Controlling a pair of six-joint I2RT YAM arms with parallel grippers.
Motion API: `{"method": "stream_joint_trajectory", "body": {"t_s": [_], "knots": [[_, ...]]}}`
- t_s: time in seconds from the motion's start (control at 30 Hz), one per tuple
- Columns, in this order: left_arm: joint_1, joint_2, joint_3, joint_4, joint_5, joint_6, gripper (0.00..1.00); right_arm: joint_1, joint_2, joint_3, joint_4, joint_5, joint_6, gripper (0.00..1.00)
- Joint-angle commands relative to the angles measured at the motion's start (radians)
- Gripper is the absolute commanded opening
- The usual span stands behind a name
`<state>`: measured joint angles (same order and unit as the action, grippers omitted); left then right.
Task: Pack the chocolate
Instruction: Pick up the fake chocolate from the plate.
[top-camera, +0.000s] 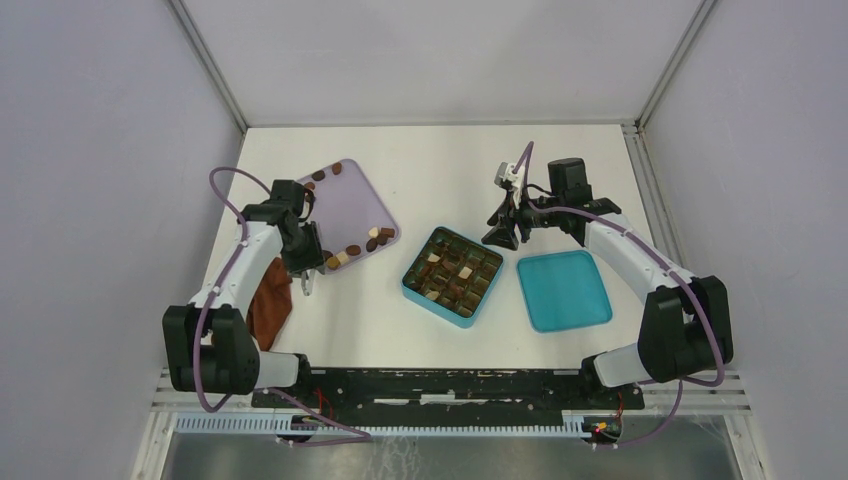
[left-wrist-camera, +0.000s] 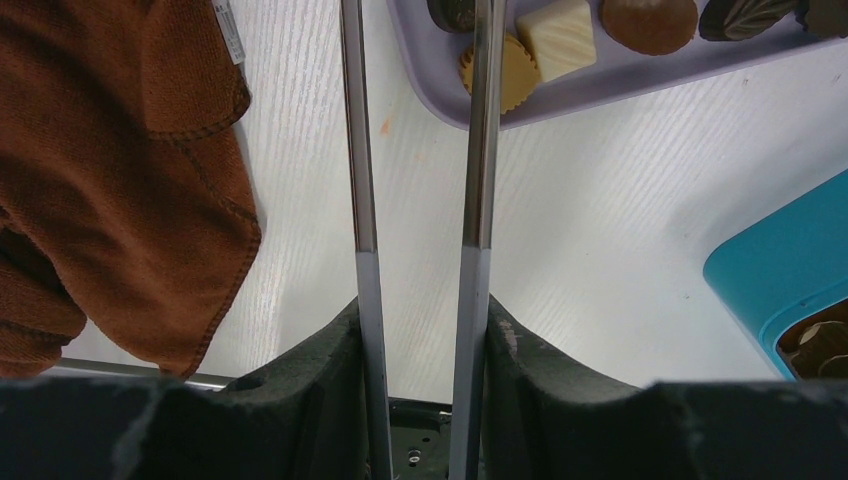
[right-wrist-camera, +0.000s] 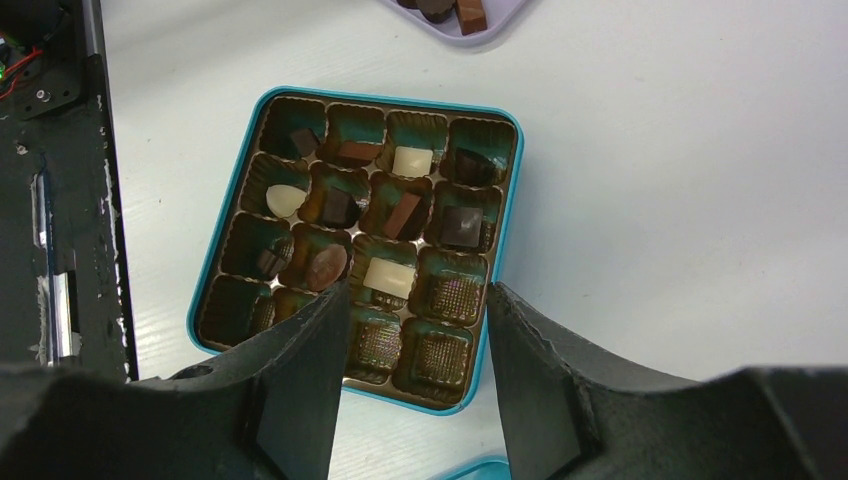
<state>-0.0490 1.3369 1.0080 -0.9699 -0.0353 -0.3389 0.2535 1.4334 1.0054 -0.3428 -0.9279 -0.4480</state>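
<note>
Left arm: folded back on itself, elbow high by the far-left side of the lilac tray (left-wrist-camera: 620, 75), wrist pitched down at the tray's near corner, between the tray and the brown cloth (left-wrist-camera: 110, 180).

Left gripper (left-wrist-camera: 422, 320): pads clamped on the outside of long metal tweezers (left-wrist-camera: 479, 150). The two blades stand parallel with a clear gap and nothing between them along the visible length. Tips run off the top of the left wrist view, so can't tell if they touch anything.

Loose chocolate (left-wrist-camera: 557, 35) sits in the tray's near corner: cream block, tan fluted piece, brown rounds. In the wrist view the right blade crosses in front of the tan fluted piece and the left blade passes over bare table (left-wrist-camera: 600, 230) just outside the tray rim.

Right arm: reaches forward and inward, wrist raised over the table beyond the teal lid (top-camera: 563, 290), pointing at the teal box (left-wrist-camera: 765, 270).

Right gripper (right-wrist-camera: 417, 295): fingers spread apart, holding nothing, hovering over the table just beyond the box's far-right edge. In the wrist view the fingers frame the box's nearest cells, and those look unfilled.

More chocolate is in the box: dark, brown and cream pieces, one per cell, filling most cells farther from the fingers. None is touching either finger. The box is between tray and lid, with the lid just beside it, flat on the table.
</note>
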Motion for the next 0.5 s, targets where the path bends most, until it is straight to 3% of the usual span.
{"method": "stream_joint_trajectory", "body": {"t_s": [0.0, 0.27, 0.47], "knots": [[0.004, 0.012, 0.044, 0.024, -0.005, 0.049, 0.45, 0.002, 0.002, 0.004, 0.004, -0.022, -0.015, 0.58], [0.004, 0.034, 0.044, 0.006, -0.021, 0.043, 0.40, 0.004, 0.006, 0.004, 0.004, -0.022, -0.014, 0.58], [0.004, 0.039, 0.055, -0.007, -0.028, 0.040, 0.30, 0.004, 0.007, 0.004, 0.003, -0.022, -0.014, 0.58]]}}
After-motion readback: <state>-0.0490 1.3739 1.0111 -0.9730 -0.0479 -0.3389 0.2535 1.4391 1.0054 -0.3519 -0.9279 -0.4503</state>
